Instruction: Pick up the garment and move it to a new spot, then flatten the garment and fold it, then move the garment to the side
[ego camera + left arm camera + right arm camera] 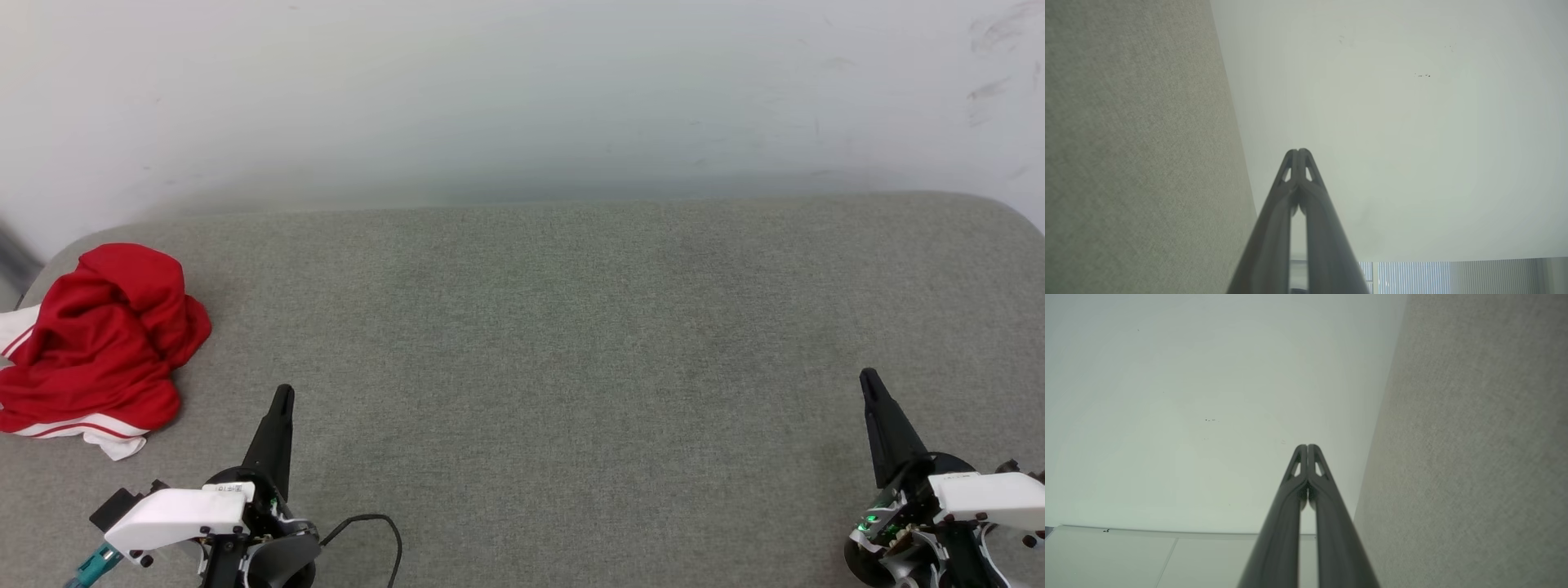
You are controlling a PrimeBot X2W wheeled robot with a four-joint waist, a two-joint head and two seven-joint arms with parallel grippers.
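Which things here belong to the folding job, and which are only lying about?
Belong to the job: garment, crumpled at the left edge of the grey surface; left pincer, shut; right pincer, shut.
Only lying about: black cable near the left arm; white wall behind.

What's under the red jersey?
The crumpled red jersey lies on the grey fabric surface, near its left edge. Anything beneath the heap is covered, and nothing pokes out from under it.
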